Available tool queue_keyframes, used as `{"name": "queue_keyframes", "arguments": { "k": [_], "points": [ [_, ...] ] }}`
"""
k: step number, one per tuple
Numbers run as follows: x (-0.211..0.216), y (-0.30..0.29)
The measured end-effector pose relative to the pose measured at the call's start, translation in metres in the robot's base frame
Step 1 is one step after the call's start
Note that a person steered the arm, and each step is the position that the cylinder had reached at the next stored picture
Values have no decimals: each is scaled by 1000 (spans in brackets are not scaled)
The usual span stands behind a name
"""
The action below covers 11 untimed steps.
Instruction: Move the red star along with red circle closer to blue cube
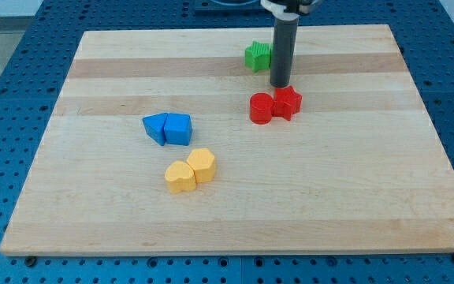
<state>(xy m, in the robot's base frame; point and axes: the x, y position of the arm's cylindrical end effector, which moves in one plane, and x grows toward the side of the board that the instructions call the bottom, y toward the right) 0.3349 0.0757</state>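
Positioning for the push is the step in hand: my tip [280,85] rests on the wooden board [353,197] just above the red star [288,102] and the touching red circle [261,108], with the green block [258,56] beside the rod toward the view's left. The rod grasps nothing; it can only push. The blue cube [179,129], against another blue block [156,127], lies well apart toward the view's left, so the next move likely calls for rounding to the pair's right side and driving leftward, slightly downward, keeping both reds together.
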Motion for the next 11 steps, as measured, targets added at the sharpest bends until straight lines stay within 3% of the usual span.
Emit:
{"name": "queue_keyframes", "arguments": {
  "k": [4,8,11],
  "points": [
    [51,25],
    [71,-27],
    [80,-106]
  ]
}}
